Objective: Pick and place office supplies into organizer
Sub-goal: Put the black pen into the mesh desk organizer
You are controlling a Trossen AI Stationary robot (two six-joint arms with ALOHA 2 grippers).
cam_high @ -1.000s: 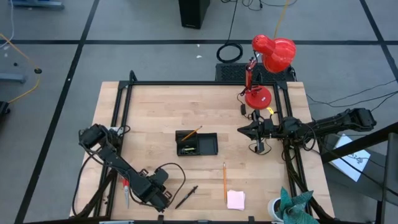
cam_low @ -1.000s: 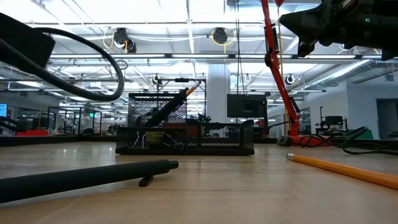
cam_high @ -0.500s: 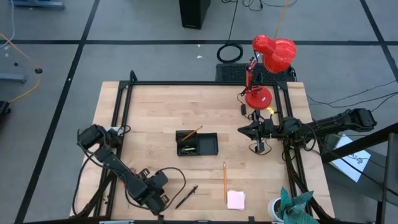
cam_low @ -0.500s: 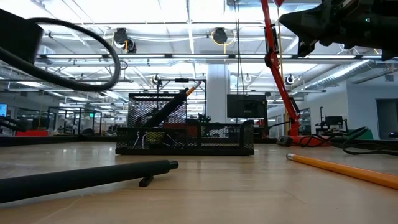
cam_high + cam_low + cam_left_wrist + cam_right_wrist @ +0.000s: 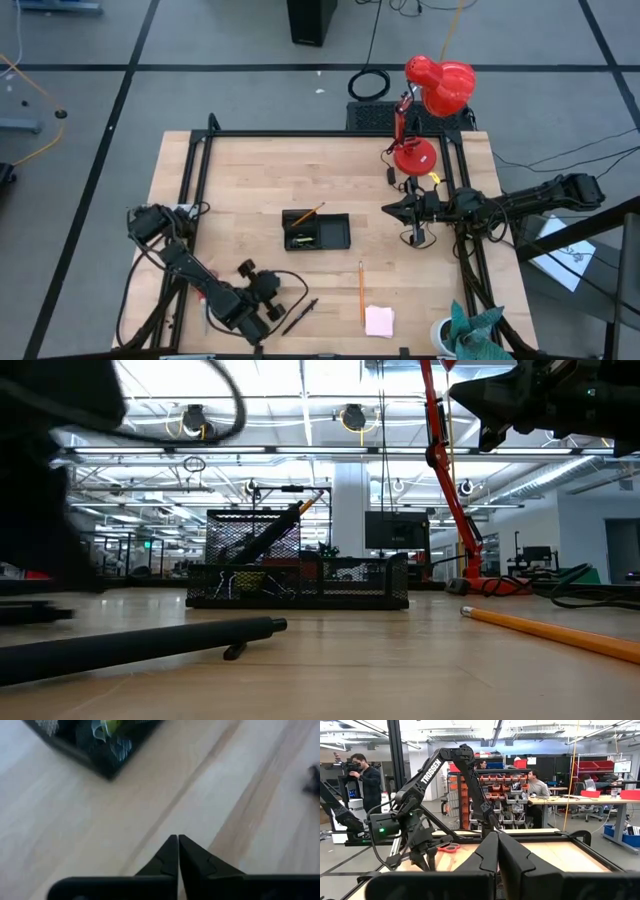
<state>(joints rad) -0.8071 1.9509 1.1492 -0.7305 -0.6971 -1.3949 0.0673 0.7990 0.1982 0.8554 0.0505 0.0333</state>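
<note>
The black mesh organizer stands mid-table with an orange pencil sticking out of its taller part; its corner shows in the left wrist view. My left gripper is near the front left, shut on nothing, tilted down over bare wood. Beside that arm, red-handled scissors lie flat on the table. A black pen, a second pencil and a pink note pad lie near the front edge. My right gripper waits shut, raised at the right.
A red desk lamp stands at the far right corner. A black frame runs round the table's edges. A black cable loops on the table beside my left arm. People sit and stand in the room beyond the table.
My left wrist has turned: the gripper has moved a little up and toward the organizer. In the low view the arm's dark bulk now fills the left edge. Pen, pencil and organizer lie as before.
</note>
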